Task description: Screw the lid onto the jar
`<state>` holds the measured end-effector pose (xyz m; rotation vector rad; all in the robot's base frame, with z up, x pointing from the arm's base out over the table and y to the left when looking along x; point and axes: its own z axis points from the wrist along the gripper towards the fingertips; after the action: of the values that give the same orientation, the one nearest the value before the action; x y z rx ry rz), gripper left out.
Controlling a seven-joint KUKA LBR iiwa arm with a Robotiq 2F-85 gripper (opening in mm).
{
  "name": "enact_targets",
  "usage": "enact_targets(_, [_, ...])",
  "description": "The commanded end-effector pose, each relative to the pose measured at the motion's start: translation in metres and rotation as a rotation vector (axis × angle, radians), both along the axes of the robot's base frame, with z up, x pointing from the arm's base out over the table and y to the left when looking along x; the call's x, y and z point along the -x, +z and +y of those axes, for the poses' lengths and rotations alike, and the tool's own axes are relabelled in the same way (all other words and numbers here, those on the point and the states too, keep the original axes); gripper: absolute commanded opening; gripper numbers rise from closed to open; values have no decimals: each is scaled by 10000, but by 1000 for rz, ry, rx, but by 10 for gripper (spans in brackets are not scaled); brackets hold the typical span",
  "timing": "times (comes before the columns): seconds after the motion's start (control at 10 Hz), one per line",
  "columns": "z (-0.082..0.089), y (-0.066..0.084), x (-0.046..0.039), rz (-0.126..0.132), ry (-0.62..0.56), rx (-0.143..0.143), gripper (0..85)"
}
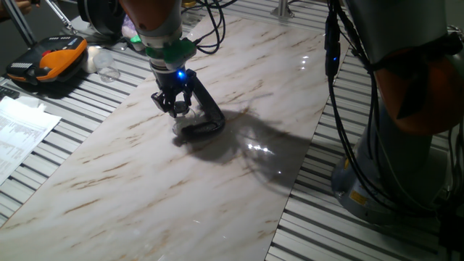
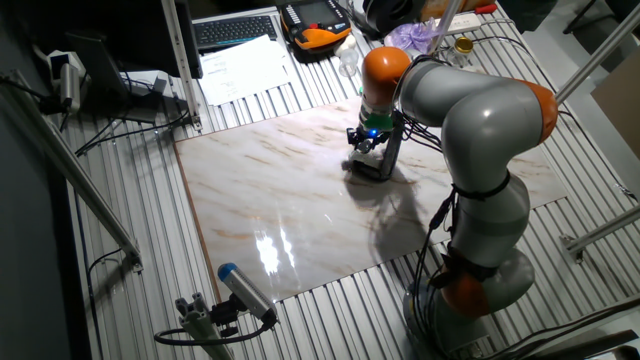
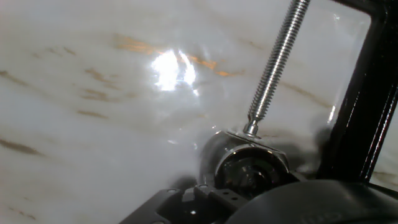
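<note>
My gripper (image 1: 177, 109) hangs over the marble board (image 1: 130, 188), fingers pointing down and drawn in on a small silvery round thing, the lid (image 1: 180, 110). Right under it the small clear jar (image 1: 180, 128) stands in the black C-clamp (image 1: 212, 116), hard to make out. The other fixed view shows the gripper (image 2: 366, 146) and clamp (image 2: 386, 160) at the board's far side. In the hand view the clamp's threaded screw (image 3: 277, 62) ends on a shiny round piece (image 3: 245, 165), the lid or the jar's top. The dark, blurred fingertips (image 3: 186, 199) fill the bottom edge.
The clamp's black frame (image 3: 364, 112) stands close on the right of the fingers. An orange and black device (image 1: 47, 61), a clear glass vessel (image 1: 109, 72) and papers (image 1: 18, 130) lie left of the board. The arm's base (image 1: 391, 174) stands at the right.
</note>
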<state>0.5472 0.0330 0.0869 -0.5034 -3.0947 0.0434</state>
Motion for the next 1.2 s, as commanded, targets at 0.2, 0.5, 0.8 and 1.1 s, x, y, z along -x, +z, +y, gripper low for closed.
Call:
enact_targets(0.2, [3,2,-1,0,-99,-7,510])
enact_targets(0.5, [-1,4,-3,13,-142,-10,510])
enact_targets(0.8, [-7,21,1,44,-136,-25,510])
enact_targets(1.1, [-7,24,2,23,-202,-33,510])
